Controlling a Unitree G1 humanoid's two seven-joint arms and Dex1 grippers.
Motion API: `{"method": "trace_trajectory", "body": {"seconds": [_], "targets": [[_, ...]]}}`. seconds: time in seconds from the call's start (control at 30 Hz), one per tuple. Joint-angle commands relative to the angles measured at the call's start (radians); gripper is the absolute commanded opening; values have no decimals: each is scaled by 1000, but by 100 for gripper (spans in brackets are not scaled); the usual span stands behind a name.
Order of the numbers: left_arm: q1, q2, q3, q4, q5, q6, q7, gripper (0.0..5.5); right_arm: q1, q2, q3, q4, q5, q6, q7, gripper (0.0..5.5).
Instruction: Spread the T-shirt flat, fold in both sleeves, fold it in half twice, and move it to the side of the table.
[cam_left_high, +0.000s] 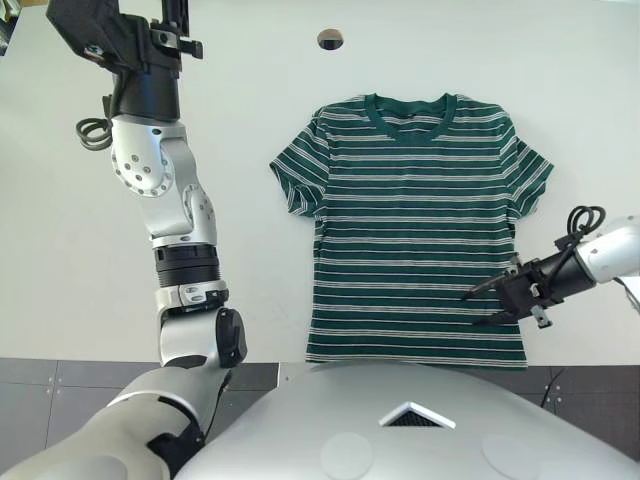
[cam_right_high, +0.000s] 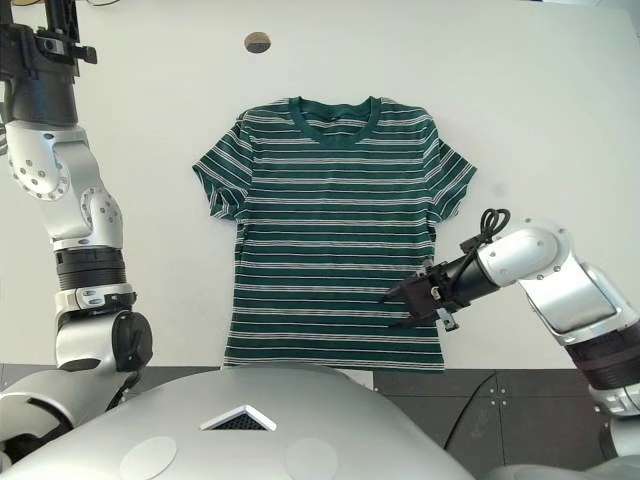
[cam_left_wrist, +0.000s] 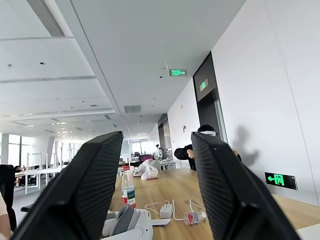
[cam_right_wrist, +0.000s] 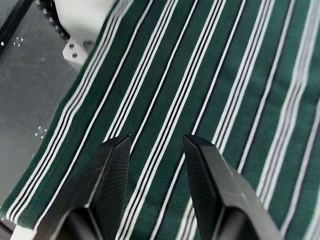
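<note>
You have the T-shirt (cam_left_high: 415, 225) lying flat on the white table (cam_left_high: 250, 250), dark green with thin white stripes, collar toward 12 o'clock and hem toward 6 o'clock, close to the table's near edge. Its sleeves point out to 9 and 3 o'clock, and the 9 o'clock one is slightly rumpled at its cuff. Your right gripper (cam_left_high: 470, 309) comes in from 4 o'clock, fingers spread, over the shirt's lower corner just above the hem. Your left arm (cam_left_high: 165, 180) stands raised at 10 o'clock, well apart from the shirt. A small round hole (cam_left_high: 329, 39) sits in the table at 12 o'clock, beyond the collar.
</note>
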Motion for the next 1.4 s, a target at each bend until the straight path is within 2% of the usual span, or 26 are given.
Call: {"method": "trace_trajectory", "body": {"seconds": [0.03, 0.13, 0.2, 0.27, 0.4, 0.43, 0.47, 0.83, 1.03, 1.4], "targets": [[51, 44, -47, -15, -16, 222, -38, 253, -70, 123, -105, -44, 196, 61, -66, 193], [176, 86, -96, -103, -155, 599, -127, 253, -108, 160, -236, -78, 466, 192, -80, 193], [255, 114, -103, -193, -241, 807, -143, 253, -125, 170, -286, -76, 558, 251, -91, 193], [308, 137, -96, -273, -307, 978, -131, 253, -130, 183, -309, -74, 594, 281, -100, 193], [349, 162, -83, -347, -358, 1202, -78, 253, -111, 212, -319, -95, 580, 292, -113, 193], [348, 160, -83, -342, -357, 1231, -66, 272, -107, 222, -316, -94, 565, 285, -113, 193], [346, 157, -83, -334, -356, 1251, -61, 289, -103, 229, -315, -93, 556, 283, -112, 193], [230, 109, -94, 29, -267, 1217, -45, 289, -47, 267, -321, -122, 484, 257, -115, 193], [205, 88, -108, 66, -274, 1228, -63, 289, -46, 286, -314, -107, 444, 243, -116, 193], [207, 93, -109, 42, -281, 1274, -85, 113, -60, 309, -312, -83, 398, 230, -130, 193]]}}
